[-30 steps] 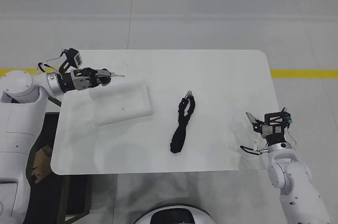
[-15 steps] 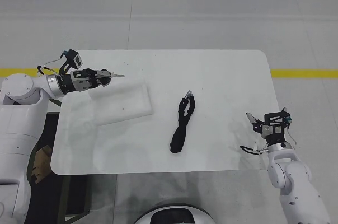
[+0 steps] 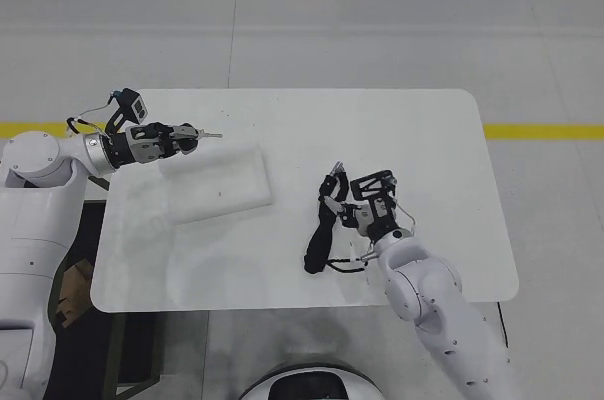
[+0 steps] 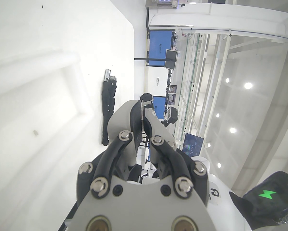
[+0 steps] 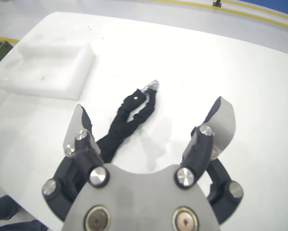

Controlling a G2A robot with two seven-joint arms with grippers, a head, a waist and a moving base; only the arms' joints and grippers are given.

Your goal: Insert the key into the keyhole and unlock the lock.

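**Key gripped at ten o'clock, lock flat mid-worktop**

Up by the ten o'clock corner of the worktop point(image 3: 412, 130), the left gripper point(image 3: 190, 137) hangs with its jaws pinched tight on the key point(image 3: 210, 134), the blade poking out toward three o'clock. Dead centre lies the lock point(image 3: 324, 225), a black sleeved loop flat on the surface, its silver end pointing to twelve o'clock. And there's the right gripper point(image 3: 340, 236), just at the lock's three o'clock side, jaws spread wide and holding nothing. One finger sits right beside the black sleeve, but I cannot tell whether it touches. A white foam block point(image 3: 217, 180) rests at the lock's ten o'clock, under the key.
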